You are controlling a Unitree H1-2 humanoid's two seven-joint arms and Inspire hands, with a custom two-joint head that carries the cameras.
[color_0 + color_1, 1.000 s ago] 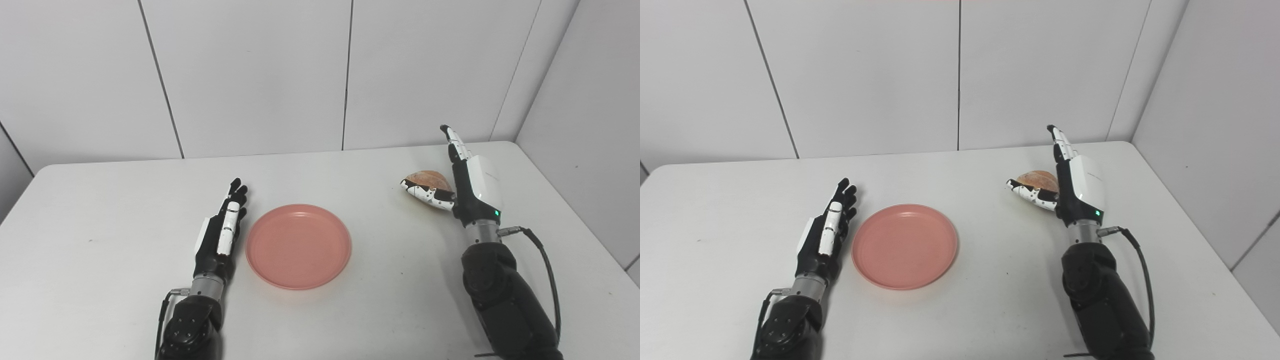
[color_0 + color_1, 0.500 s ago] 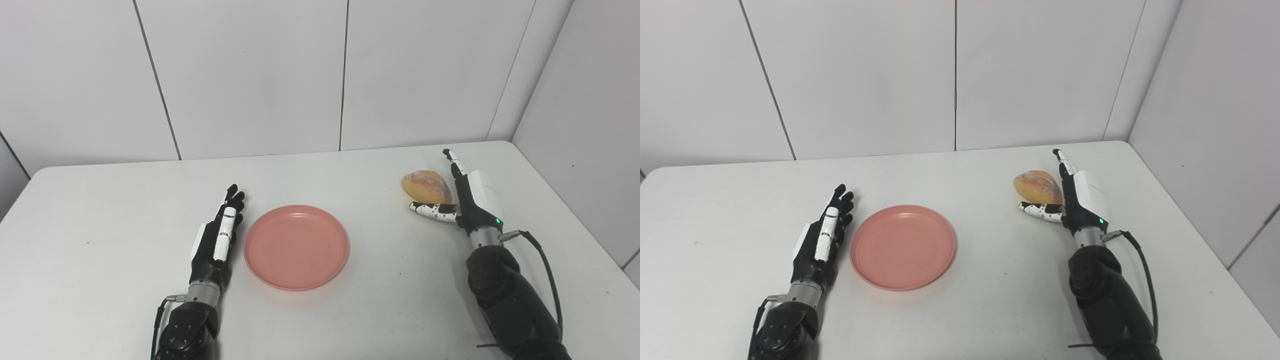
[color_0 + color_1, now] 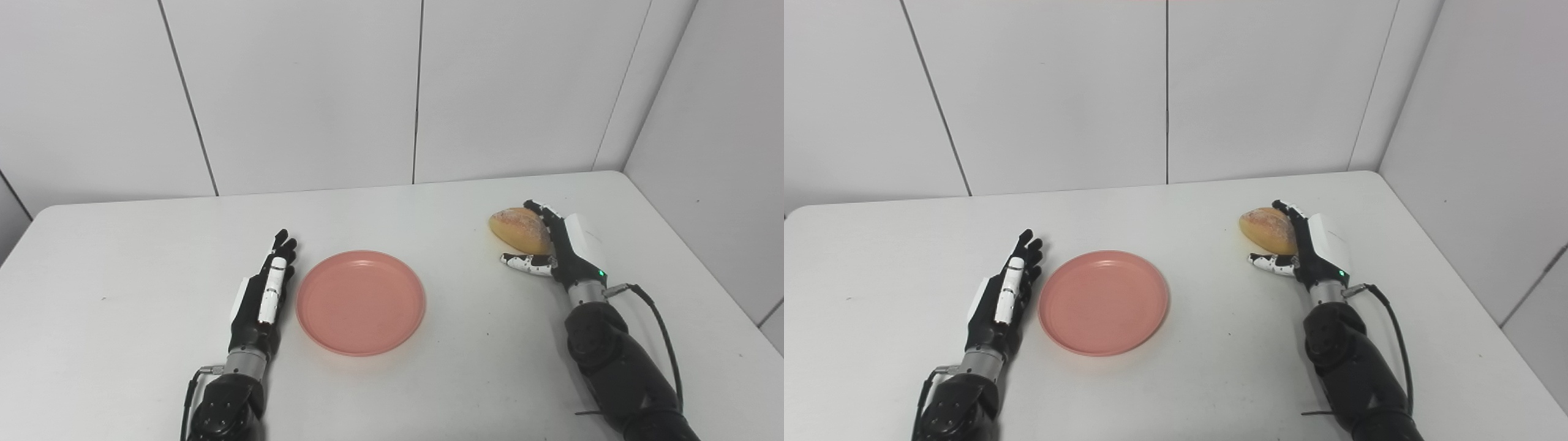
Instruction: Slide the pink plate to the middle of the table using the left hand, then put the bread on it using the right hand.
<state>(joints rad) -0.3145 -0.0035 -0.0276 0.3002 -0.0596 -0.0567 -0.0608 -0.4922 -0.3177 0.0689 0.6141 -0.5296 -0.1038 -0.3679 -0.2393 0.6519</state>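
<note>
A pink plate (image 3: 361,301) lies flat near the middle of the white table (image 3: 122,257). My left hand (image 3: 263,294) rests just left of its rim, open, fingers straight and pointing away, with a narrow gap to the plate. A golden bread roll (image 3: 519,228) lies on the table at the right. My right hand (image 3: 566,248) is low against the roll's right side. Its fingers (image 3: 544,212) curl around the far right edge of the roll, and the thumb (image 3: 522,262) sticks out in front of it, not pressing it. The roll stays on the table.
White wall panels stand close behind the table, and a wall runs along its right side (image 3: 704,153). A black cable (image 3: 658,318) loops off my right forearm. The table's right edge lies close to my right arm.
My right hand has come down from above the roll to table height beside it, and its fingers have bent around the roll's far side. My left hand has drawn back slightly from the plate.
</note>
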